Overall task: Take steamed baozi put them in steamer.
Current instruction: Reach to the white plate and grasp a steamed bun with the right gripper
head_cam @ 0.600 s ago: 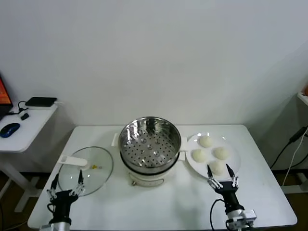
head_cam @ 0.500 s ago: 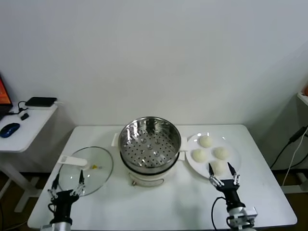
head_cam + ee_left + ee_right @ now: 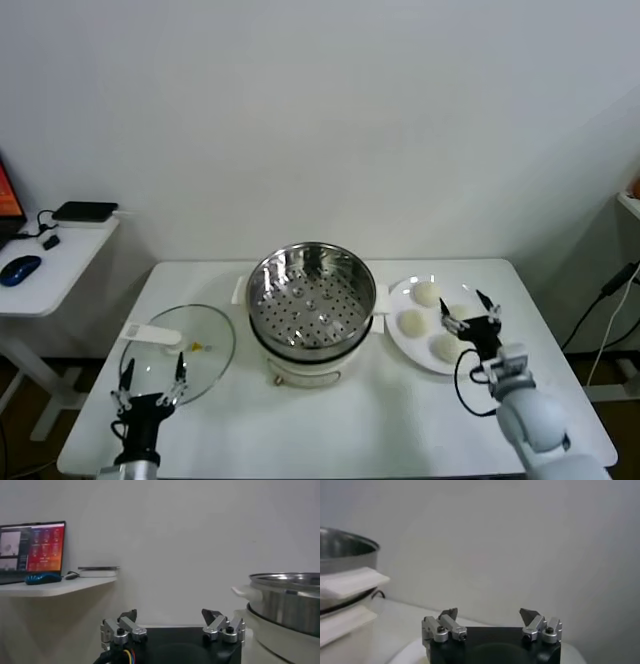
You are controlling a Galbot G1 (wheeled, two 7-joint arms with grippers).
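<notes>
Your right gripper [image 3: 470, 312] is hovering spread wide over the plate [image 3: 408, 345], where the round steamed baozi [image 3: 413, 323] are sitting beside the upright, open-topped steamer [image 3: 311, 305]. Your left gripper [image 3: 152, 378] is waiting open by the glass lid [image 3: 178, 352].

Right gripper [image 3: 470, 314] raised and reaching forward, arm bent in from the lower right corner of the head view, wrist about level, pointing toward the far side. Fingers [image 3: 451, 615] spread wide apart, nothing between them, tips pointing away from the wrist camera. Left gripper [image 3: 152, 371] held raised near the front left edge, upright on its wrist, fingers [image 3: 129, 617] likewise spread wide and empty, tips aimed upward and forward.
</notes>
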